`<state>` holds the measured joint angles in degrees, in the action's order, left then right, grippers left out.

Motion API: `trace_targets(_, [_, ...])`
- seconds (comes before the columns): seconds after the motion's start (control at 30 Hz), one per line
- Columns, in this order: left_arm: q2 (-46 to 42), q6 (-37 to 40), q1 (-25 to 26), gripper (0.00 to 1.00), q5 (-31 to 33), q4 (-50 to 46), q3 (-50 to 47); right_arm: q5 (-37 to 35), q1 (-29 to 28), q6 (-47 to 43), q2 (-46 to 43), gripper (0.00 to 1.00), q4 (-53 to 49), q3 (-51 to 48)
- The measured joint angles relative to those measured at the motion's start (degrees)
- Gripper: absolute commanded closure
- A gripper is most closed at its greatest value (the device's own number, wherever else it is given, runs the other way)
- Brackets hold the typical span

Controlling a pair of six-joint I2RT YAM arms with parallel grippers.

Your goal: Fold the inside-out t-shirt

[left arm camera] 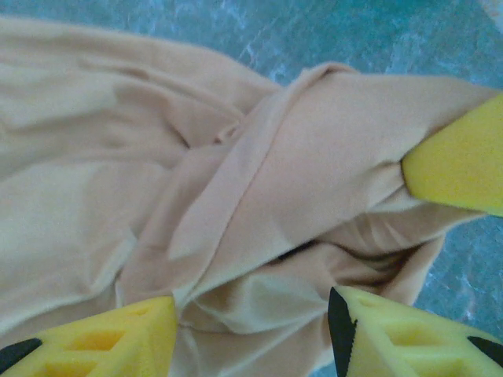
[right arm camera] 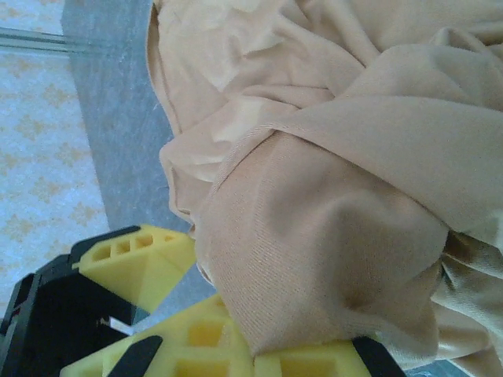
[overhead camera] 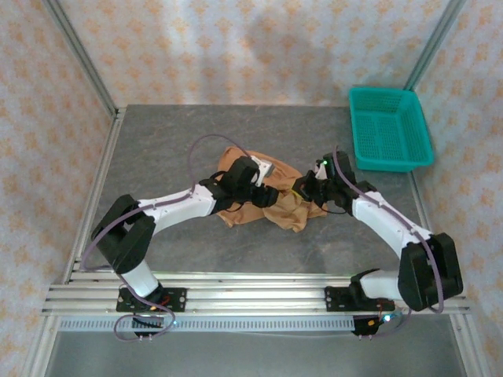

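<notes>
T-shirt (overhead camera: 271, 208) crumpled on counter (overhead camera: 196, 141), between grippers. Right gripper (overhead camera: 302, 191) pinching twisted fold at its tip. Left gripper (left arm camera: 251, 314) spread, cloth directly below its jaws; twist runs from there toward right gripper.

The crumpled soft-cloth short-sleeved t-shirt (overhead camera: 275, 208) is plain tan to orange-brown. The flat table top (overhead camera: 236, 129) is mottled grey. The rectangular plastic mesh basket (overhead camera: 389, 162) is teal. The surrounding walls (overhead camera: 236, 47) are pale with a peach diamond print. The left arm (overhead camera: 177, 204) and right arm (overhead camera: 385, 220) are white with black joints. The left gripper (left arm camera: 253, 306) and right gripper (right arm camera: 206, 275) have yellow fingers (left arm camera: 118, 342) edged in black.
</notes>
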<state>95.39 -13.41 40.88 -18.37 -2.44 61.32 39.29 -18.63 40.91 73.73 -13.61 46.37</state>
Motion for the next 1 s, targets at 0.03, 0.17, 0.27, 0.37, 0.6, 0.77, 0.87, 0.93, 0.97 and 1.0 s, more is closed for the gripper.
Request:
trace_targets(0.03, [0.0,1.1,0.0,0.43,0.5,0.7,0.0,0.2,0.0,0.0,-0.2,1.00,0.0,0.0])
trace_targets(0.17, [0.7,4.8,0.0,0.38,1.2,1.6,1.0,1.0,0.0,0.0,-0.7,1.00,0.0,-0.2])
trace_targets(0.27, [2.4,6.4,0.0,0.37,1.0,2.5,2.6,1.4,0.0,0.0,-0.7,1.00,0.0,-0.3])
trace_targets(0.37, [4.1,7.8,0.0,0.37,0.8,3.7,2.8,1.7,0.0,0.0,-0.8,1.00,-0.1,-0.3])
trace_targets(0.6, [10.8,9.0,-0.7,1.00,-3.5,2.8,7.2,1.7,0.0,-0.1,-1.6,1.00,-0.7,-0.3])
trace_targets(0.77, [13.9,7.8,-3.1,1.00,-8.2,-5.3,15.8,-3.1,0.1,-4.0,-1.7,1.00,-4.5,-0.3])
trace_targets(0.87, [12.8,6.1,-3.9,1.00,-10.9,-9.7,19.8,-8.3,0.2,-8.1,-1.5,1.00,-5.7,-0.3])
trace_targets(0.93, [11.3,4.6,-3.6,1.00,-12.9,-12.2,21.0,-10.9,0.2,-10.7,-0.9,1.00,-5.6,-0.1])
trace_targets(0.97, [10.7,4.0,-3.5,1.00,-13.7,-13.2,21.4,-11.7,0.2,-11.5,-0.6,1.00,-5.6,0.0])
trace_targets(1.0, [10.2,3.1,-3.3,1.00,-14.8,-13.9,21.6,-12.5,0.2,-12.3,-0.2,1.00,-5.6,0.4])
